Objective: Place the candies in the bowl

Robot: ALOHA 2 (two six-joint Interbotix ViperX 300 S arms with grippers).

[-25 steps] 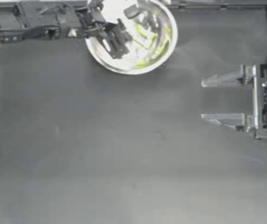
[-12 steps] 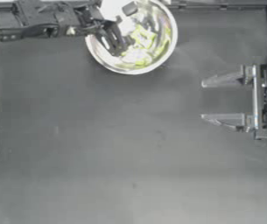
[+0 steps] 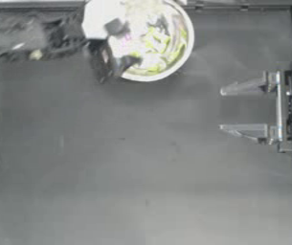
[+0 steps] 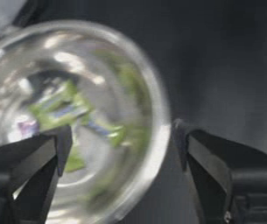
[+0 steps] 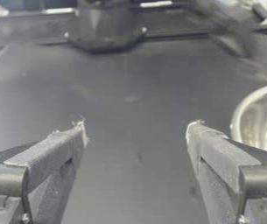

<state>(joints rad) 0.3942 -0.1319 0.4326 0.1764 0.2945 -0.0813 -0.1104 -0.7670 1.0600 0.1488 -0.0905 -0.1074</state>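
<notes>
With yellow-green wrapped candies [image 4: 59,107] lying in the large shiny silver bowl [image 3: 174,57], the left tool [image 4: 121,144] hovers released over its rim — likely retreat next — the right tool [image 3: 244,107] idles spread at right.

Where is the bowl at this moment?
In the top view the bowl sits at the table's far edge, near the middle, candies inside and the open left gripper over its rim.

Count: one bowl [image 3: 149,40], two grippers.
Candies inside the bowl at far middle: several yellow-green wrappers [image 4: 59,106] and one pink-purple [image 4: 27,128]; exact total unclear through glare. Left gripper [image 4: 121,144], right gripper [image 3: 244,108].
</notes>
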